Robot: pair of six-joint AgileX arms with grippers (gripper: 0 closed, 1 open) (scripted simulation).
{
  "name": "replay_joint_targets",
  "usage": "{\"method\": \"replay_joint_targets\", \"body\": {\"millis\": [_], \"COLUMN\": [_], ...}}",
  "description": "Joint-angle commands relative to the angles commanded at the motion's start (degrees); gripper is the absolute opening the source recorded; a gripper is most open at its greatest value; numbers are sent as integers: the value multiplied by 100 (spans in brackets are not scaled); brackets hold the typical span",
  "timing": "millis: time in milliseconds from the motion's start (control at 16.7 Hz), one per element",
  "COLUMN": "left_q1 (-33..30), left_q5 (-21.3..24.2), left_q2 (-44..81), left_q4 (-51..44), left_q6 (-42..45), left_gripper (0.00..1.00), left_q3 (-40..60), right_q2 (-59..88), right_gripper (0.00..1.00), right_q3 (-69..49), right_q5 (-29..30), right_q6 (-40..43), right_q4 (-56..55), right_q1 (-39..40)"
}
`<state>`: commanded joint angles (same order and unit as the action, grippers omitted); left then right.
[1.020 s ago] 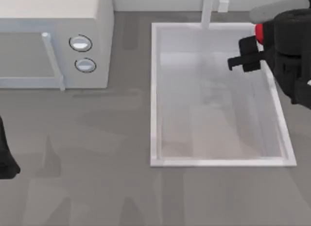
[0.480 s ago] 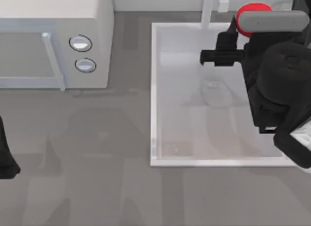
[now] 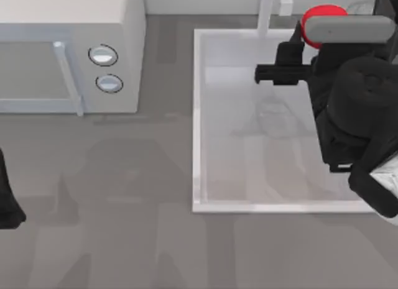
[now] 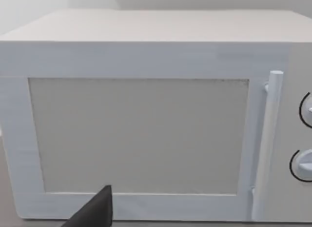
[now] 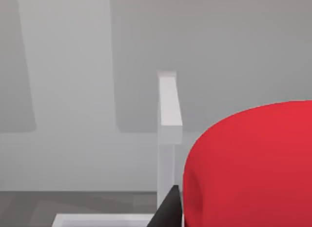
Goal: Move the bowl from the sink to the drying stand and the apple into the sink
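- One second back the right arm sat at the sink's (image 3: 198, 121) right rim; half a second back it had swung over the far end of the basin, and it has hardly stirred since.
- Right gripper (image 3: 292, 62) now hangs over the sink's far right part, near the tap post (image 3: 266, 12), with the apple (image 3: 318, 18) just behind it. In the right wrist view the apple (image 5: 248, 163) looms very close; it seems carried, but I cannot tell how the jaws stand.
- No bowl lies in the basin, so that half looks done.
- I judge the remaining step is lowering and releasing the apple into the sink.
- Left arm (image 3: 7, 199) is parked at the table's left edge, facing the microwave (image 4: 146, 114); its jaws I cannot tell.
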<state>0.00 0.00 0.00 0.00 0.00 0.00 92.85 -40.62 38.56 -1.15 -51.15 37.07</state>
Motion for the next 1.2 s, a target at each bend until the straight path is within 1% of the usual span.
{"method": "replay_joint_targets", "body": {"millis": [120,240,540,720,900,1140,1200], "left_q1": [0,0,0,0,0,0,0], "left_q5": [0,0,0,0,0,0,0], "left_q2": [0,0,0,0,0,0,0], "left_q4": [0,0,0,0,0,0,0], "left_q6": [0,0,0,0,0,0,0], "left_gripper": [100,100,100,100,100,100,100], "left_q3": [0,0,0,0,0,0,0], "right_q2": [313,860,2477,3206,3500,3500,3500], "right_gripper": [0,0,0,0,0,0,8], "right_q3": [54,119,361,518,574,574,574], "right_q5": [12,53,95,69,67,67,67], "right_q6": [13,17,18,25,23,23,23], "right_q4": [-318,-876,-2950,-3811,-4126,-4126,-4126], "right_q1": [16,28,33,18,12,12,12]}}
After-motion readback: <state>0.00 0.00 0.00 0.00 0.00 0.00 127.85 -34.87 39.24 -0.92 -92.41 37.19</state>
